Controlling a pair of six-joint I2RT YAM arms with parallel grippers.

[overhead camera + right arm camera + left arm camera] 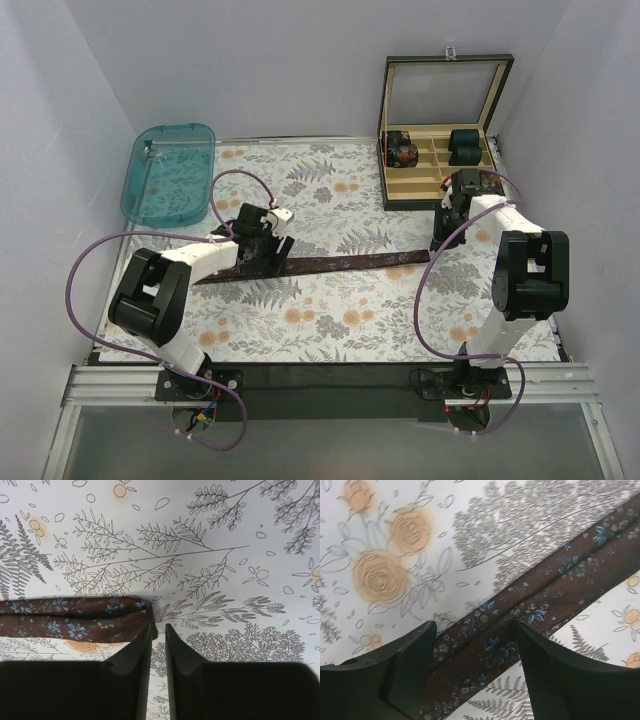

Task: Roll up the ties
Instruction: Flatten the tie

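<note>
White tablecloth [330, 320] printed with grey ferns and pale orange roses, covering the table under everything else. Far right: dark-framed wooden box [385, 190], glass lid propped upright, tan compartments inside. Far left: translucent teal plastic tray [170, 170], lying flat on the corner of the cloth.

Across the middle, stretched out flat and slightly slanted: long dark brown fabric necktie [340, 263] with small blue flower specks, pointed end to the left, blunt end to the right, not rolled at all.

Left gripper [262, 250] low over the left part of the strip. Seen from its wrist camera [474, 630]: jaws spread wide, one black finger [410, 670] on each side of the brown fabric [530, 600], nothing pinched.

Right gripper [447, 228] at the strip's right end. Seen from its wrist camera [157, 630]: jaws drawn narrow, only a thin slit between, holding nothing; blunt end of the fabric [75, 622] just against the left fingertip.

In the box's back compartments: dark teal rolled bundles [465, 145] and two dark reddish patterned rolls.
</note>
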